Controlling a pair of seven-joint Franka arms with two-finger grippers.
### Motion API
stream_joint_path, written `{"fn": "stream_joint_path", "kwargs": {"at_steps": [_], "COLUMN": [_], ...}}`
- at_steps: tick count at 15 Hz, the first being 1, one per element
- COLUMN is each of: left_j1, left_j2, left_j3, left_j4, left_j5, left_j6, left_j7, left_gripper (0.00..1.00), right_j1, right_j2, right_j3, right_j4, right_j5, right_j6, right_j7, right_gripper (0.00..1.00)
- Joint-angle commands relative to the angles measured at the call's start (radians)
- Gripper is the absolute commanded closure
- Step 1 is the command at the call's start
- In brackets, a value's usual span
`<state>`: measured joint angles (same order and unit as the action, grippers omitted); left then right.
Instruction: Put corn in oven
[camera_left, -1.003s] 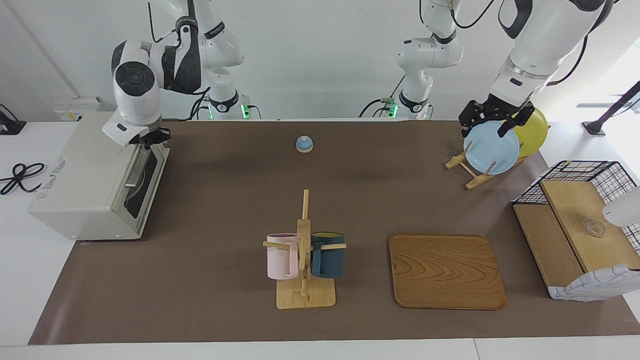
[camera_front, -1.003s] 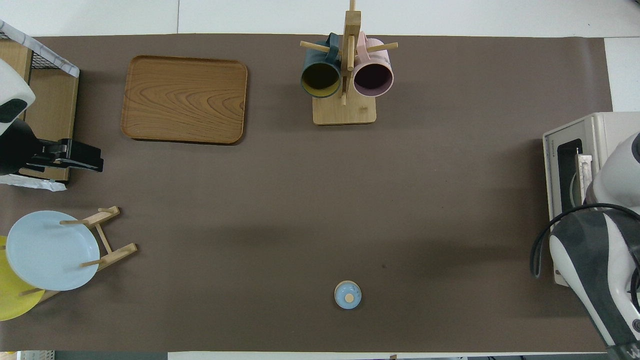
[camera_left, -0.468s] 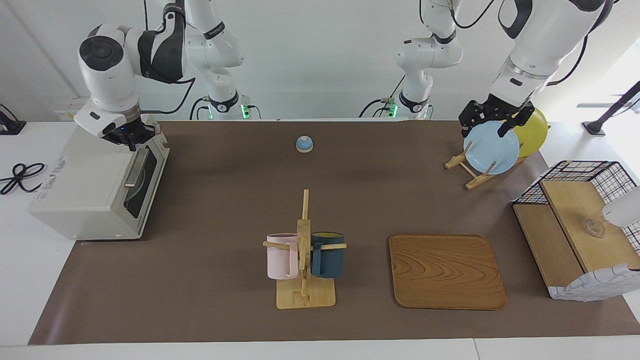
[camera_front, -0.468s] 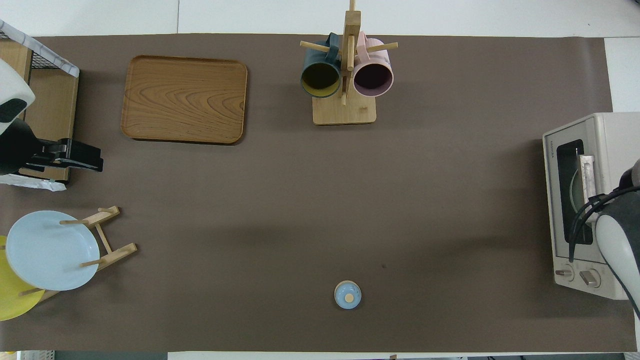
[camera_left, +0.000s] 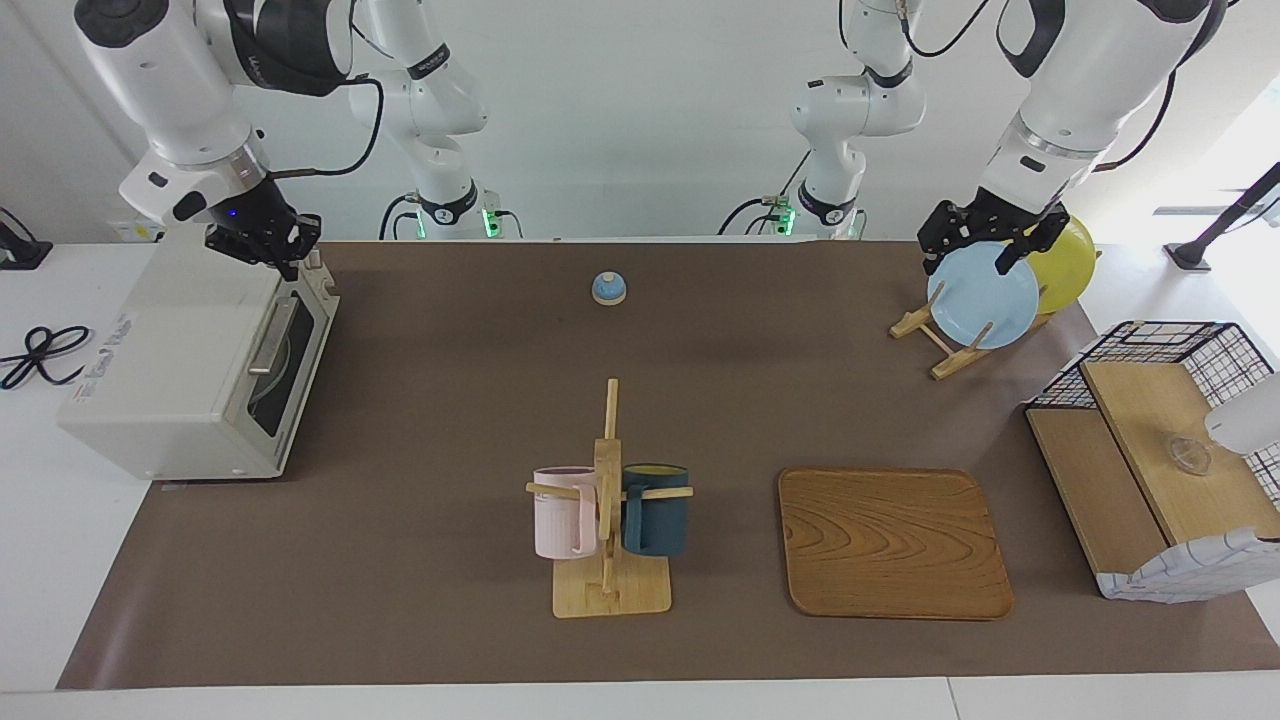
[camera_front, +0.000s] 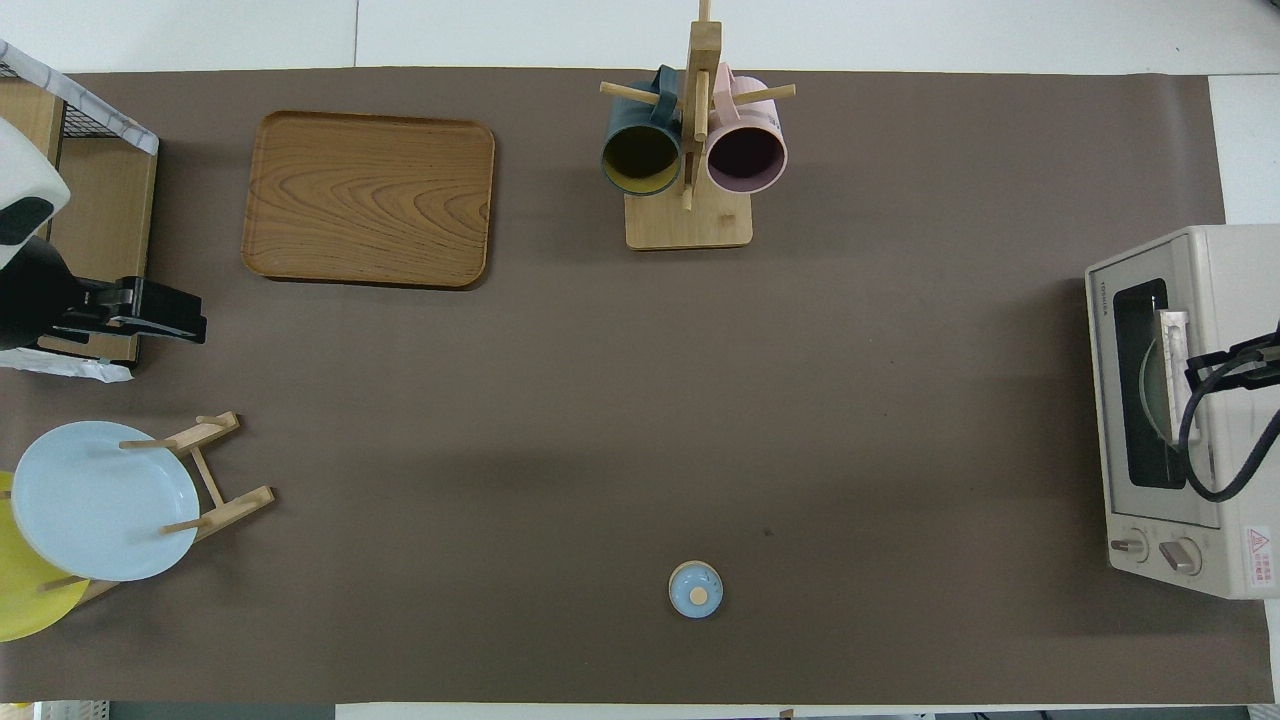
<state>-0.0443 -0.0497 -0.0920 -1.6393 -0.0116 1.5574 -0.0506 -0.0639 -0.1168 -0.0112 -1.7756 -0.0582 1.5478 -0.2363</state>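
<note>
- Since neither view of the brown-covered surface (camera_left: 450, 350) shows a bright yellow corn cob, the corn cannot be located. It may lie hidden inside the oven, but that is only a guess.
- At the right arm's end of the surface stands the boxy cream-white toaster oven (camera_left: 170, 350). Its dark glass door (camera_left: 290, 372) and metal bar handle (camera_left: 271, 340) are shut. Through the glass only a pale round shape shows, too dim to name.
- Over the oven's top edge, just above the door, hangs the right tool (camera_left: 268, 243), its fingertips closed on nothing.
- Up in the air beside the wooden plate rack (camera_left: 925, 325) waits the left tool (camera_left: 975, 255), open and empty. The rack holds a pale blue plate (camera_left: 985, 300) and a round yellow plate (camera_left: 1070, 265).
- Biggest risk: if the corn is not in the oven, the task would count as done while nothing has been placed, because the closed door hides what is inside.
- Next risk: the right tool is close to the oven's top, so a sideways or downward move could clip the casing and shove the light oven across the surface.
- Smallest risk: a careless swing of the left tool could knock the upright plates off their rack.
</note>
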Motion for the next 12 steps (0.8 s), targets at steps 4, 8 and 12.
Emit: {"fn": "stream_joint_path", "kwargs": {"at_steps": [4,8,12], "left_j1": [0.015,0.015,0.015], "left_j2": [-0.013,-0.013,-0.013], "left_j3": [-0.011,-0.011,-0.011], "left_j4": [-0.008,-0.008,-0.008], "left_j5": [0.013,0.013,0.013], "left_j6": [-0.011,-0.011,-0.011], "left_j7": [-0.002,-0.003,-0.003], "left_gripper": [0.00,0.00,0.00], "right_j1": [0.021,0.035,0.038], "right_j2": [0.127,0.129,0.120], "right_j3": [0.007,0.010,0.010], "right_j4": [0.272,0.274,0.255], "right_j5": [0.123,0.058,0.044], "right_j6": [-0.235,-0.210,-0.210], "right_j7": [0.114,0.117,0.117], "right_gripper": [0.01,0.00,0.00]}}
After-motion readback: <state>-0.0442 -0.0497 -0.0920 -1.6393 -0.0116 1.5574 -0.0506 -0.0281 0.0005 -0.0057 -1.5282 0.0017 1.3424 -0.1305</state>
